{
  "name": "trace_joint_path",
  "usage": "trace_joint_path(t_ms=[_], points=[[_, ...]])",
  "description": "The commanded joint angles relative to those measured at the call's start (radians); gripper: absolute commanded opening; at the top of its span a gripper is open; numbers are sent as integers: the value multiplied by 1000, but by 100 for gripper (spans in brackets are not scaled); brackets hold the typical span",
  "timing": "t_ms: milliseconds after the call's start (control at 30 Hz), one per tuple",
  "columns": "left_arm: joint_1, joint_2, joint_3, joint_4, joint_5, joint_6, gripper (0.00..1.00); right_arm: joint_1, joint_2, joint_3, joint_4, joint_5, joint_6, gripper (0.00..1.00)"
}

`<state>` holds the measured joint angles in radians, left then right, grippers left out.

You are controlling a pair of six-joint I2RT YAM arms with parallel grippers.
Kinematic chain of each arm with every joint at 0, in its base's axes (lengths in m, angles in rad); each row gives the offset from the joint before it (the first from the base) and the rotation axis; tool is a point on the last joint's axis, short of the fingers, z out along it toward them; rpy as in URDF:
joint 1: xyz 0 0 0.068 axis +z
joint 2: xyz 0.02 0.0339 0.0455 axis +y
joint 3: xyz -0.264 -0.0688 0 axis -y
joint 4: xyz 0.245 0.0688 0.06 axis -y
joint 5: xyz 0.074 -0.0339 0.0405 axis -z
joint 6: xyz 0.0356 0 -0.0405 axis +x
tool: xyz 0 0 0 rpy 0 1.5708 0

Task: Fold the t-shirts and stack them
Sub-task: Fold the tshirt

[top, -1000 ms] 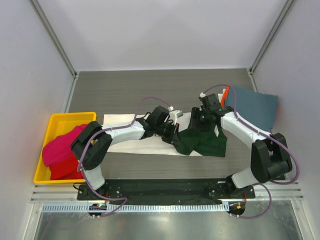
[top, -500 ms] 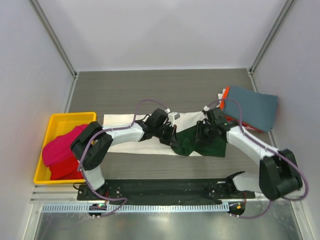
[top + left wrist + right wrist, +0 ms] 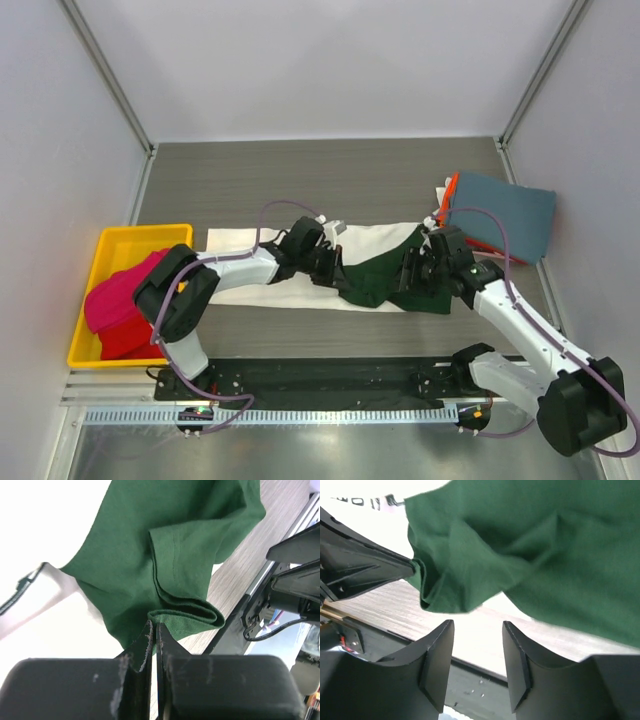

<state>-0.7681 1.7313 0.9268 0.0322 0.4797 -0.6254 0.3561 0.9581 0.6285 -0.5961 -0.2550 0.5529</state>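
Observation:
A dark green shirt lies on a cream-white cloth spread across the middle of the table. One green sleeve (image 3: 385,282) is bunched at its near edge, and its folded hem (image 3: 187,617) curls up. My left gripper (image 3: 336,272) is shut on that sleeve's edge (image 3: 420,567), with its tips (image 3: 154,629) pinched at the hem. My right gripper (image 3: 415,272) hovers over the same green cloth (image 3: 545,545). It (image 3: 477,626) is part open, with the table top and the black base rail showing between its fingers.
A yellow bin (image 3: 100,240) at the left holds red and magenta shirts (image 3: 120,305). A folded slate-blue shirt (image 3: 505,215) lies on an orange one (image 3: 452,190) at the back right. The black base rail (image 3: 330,375) runs along the near edge.
My right arm has come from the back right toward the near edge, and its gripper is now low over the green sleeve. The left gripper has shifted slightly left with the sleeve edge.

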Motion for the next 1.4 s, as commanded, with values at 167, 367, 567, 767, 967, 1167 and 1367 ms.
trace_joint_path(t_ms=[167,367,567,767,967,1167,1367], points=[[6,-19,-22,110,26,-45,0,15,181,143,229,26,-215,54],[4,-10,-29,141,57,-45,0,23,349,279,174,-6,-310,57],[4,13,-31,163,65,-43,0,66,502,364,99,-3,-372,50],[4,13,-29,160,57,-46,0,95,574,387,56,37,-387,47],[4,19,-25,156,63,-46,0,122,608,381,59,26,-392,47],[4,19,-23,152,63,-46,0,141,639,392,48,46,-392,45],[4,17,-23,149,63,-45,0,146,659,405,41,43,-390,25]])
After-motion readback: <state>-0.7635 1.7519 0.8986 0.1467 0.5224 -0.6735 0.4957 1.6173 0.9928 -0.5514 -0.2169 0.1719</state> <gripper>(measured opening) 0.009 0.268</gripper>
